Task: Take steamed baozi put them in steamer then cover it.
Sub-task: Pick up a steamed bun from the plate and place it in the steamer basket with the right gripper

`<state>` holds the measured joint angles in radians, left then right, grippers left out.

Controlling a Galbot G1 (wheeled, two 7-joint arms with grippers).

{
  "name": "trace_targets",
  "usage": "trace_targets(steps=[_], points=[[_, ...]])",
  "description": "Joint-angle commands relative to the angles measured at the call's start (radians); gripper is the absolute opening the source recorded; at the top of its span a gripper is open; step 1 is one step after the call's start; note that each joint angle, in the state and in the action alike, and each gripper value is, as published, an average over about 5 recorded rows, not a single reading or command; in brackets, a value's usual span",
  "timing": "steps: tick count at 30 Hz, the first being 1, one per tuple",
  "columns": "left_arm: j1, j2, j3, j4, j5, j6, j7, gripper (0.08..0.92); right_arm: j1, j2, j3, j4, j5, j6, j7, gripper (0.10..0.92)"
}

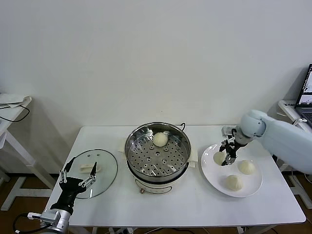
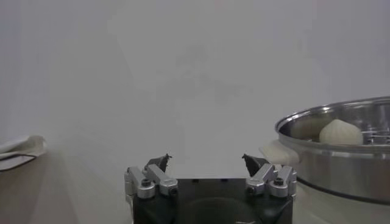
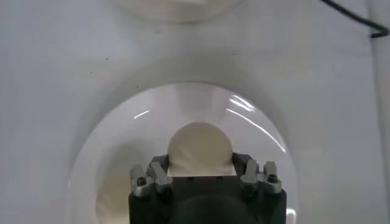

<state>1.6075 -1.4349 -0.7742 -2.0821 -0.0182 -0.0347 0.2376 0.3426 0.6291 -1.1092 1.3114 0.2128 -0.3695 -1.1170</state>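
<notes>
The right claw (image 1: pixel 228 154) reaches down over the white plate (image 1: pixel 254 186) on the table (image 1: pixel 195 204), its fingers set on either side of one steamed baozi (image 1: pixel 219 158) at the plate's edge nearest the steamer. In the right wrist view that bun (image 3: pixel 200 149) sits squarely between the two fingers (image 3: pixel 152 173), which look to be touching its flanks, so the claw is pinching the bun and lifting it off the plate. Two more baozi lie on the plate on the side of the right claw away from the steamer, one (image 1: pixel 246 166) close by and one (image 1: pixel 234 182) nearer the table's front edge.

The steamer (image 1: pixel 157 151) stands just beside the plate, on the right claw's inner side, uncovered, with the fourth baozi (image 1: pixel 160 139) lying on its perforated tray toward the back rim. From the left wrist view that bun (image 2: pixel 341 132) shows above the steel wall (image 2: pixel 341 167).

The left claw (image 1: pixel 78 177) hangs at the table's front left corner, fingers spread wide and gripping nothing. The glass lid (image 1: pixel 105 168) lies flat on the table directly under and beyond it, between the left claw and the steamer, its white handle (image 1: pixel 88 167) just past the fingertips.
</notes>
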Motion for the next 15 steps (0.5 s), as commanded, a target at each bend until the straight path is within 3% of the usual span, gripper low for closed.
trace_targets(steps=[1, 7, 15], points=[[0.001, 0.002, 0.000, -0.003, 0.000, 0.001, 0.000, 0.823, 0.360, -0.082, -0.273, 0.184, 0.185, -0.043, -0.011, 0.687], [0.005, 0.004, 0.006, -0.021, 0.001, 0.002, 0.000, 0.823, 0.579, -0.043, -0.415, 0.295, 0.324, -0.131, -0.013, 0.687], [0.017, 0.008, 0.000, -0.050, -0.001, -0.002, 0.002, 0.823, 0.701, 0.118, -0.460, 0.388, 0.517, -0.295, 0.076, 0.687]])
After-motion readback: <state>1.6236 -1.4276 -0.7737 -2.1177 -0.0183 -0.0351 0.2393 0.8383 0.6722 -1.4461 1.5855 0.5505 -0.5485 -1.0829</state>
